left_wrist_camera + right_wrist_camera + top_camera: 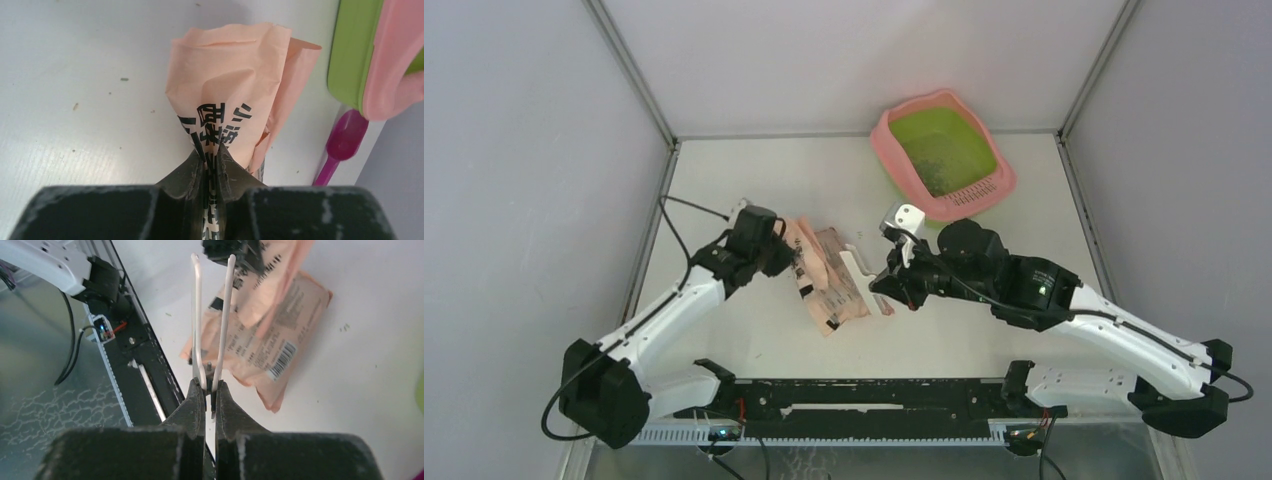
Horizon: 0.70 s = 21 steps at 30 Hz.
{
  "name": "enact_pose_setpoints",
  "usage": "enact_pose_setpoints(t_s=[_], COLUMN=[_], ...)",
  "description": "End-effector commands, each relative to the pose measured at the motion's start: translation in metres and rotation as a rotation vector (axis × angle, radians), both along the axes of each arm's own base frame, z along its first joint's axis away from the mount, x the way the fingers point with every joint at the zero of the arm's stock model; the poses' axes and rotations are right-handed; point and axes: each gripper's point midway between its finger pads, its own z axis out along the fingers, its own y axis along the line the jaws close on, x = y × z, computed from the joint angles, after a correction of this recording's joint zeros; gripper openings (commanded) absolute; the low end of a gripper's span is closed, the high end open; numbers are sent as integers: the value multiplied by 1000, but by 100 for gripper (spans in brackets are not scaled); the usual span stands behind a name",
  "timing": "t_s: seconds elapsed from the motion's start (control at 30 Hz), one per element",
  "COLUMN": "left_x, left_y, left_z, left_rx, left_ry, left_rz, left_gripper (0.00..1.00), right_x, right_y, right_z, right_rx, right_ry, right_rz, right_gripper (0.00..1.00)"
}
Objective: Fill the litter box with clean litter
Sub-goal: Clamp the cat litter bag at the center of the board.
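The left claw (212, 161) fills the bottom of its own wrist view, its dark fingers (192, 172) pinched tight on a gathered fold of the peach bag (230, 75). Bold black East Asian characters run down the bag just above the pinch, but they are creased and partly hidden, so they cannot be read. In the right wrist view the flat part of the bag carries a barcode (282, 360) and blocks of small print that are too fine to read.

The right claw (210, 396) is clenched on the base of a white clip (197, 315). The clip's two thin prongs stand out from the claw towards the bag.

There is one bag, one clip, one magenta scoop (345, 140) and one litter box (886, 150). The litter box sits at the far side of the worktop (754, 180), right of centre. The scoop lies just beside it. Litter (944, 175) shows as dark specks in the green basin near the pink grid, and a few stray specks lie on the worktop.
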Motion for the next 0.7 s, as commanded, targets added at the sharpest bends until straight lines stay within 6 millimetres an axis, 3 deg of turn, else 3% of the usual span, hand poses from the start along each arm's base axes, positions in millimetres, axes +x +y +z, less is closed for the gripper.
enact_pose_setpoints(t_s=[0.0,0.17,0.33,0.67], left_x=[-2,7,9,14], left_y=[-11,-21,-43,-69], left_z=[29,66,79,67], left_rx=[90,112,-12,-126], left_ry=[52,71,101,203], left_rz=[-199,-267,-277,-262], left_gripper=[14,13,12,8], right_x=[5,5,8,7], right_y=[11,18,26,53], right_z=[41,60,73,60], right_rx=[40,-1,17,-20], right_ry=[-118,-227,-304,-413], right_rz=[-62,-115,-184,-178], right_gripper=[0,0,0,0])
